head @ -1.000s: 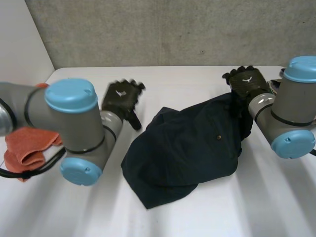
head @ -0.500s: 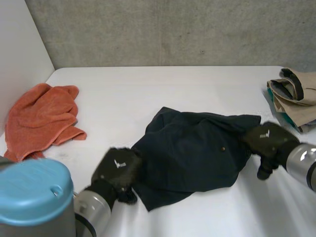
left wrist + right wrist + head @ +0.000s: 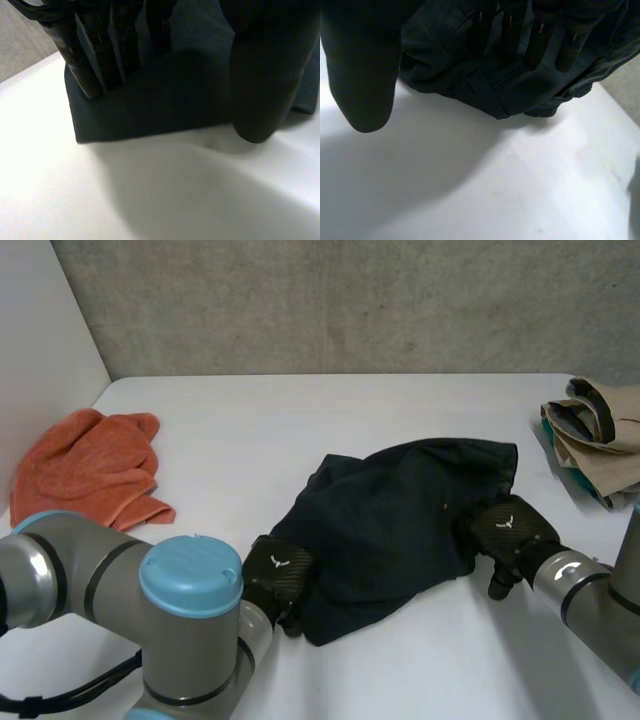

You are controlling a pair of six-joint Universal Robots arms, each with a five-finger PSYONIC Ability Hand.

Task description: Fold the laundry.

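Left hand (image 3: 278,575) flat on near corner of dark garment (image 3: 390,520), right hand (image 3: 510,533) flat on its opposite edge, neither gripping

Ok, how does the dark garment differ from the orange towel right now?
The dark garment lies in the middle of the table, the orange towel near its left edge. The garment has the left hand and right hand at opposite edges; the towel is untouched. The garment covers more table than the towel. Both are crumpled, unfolded.
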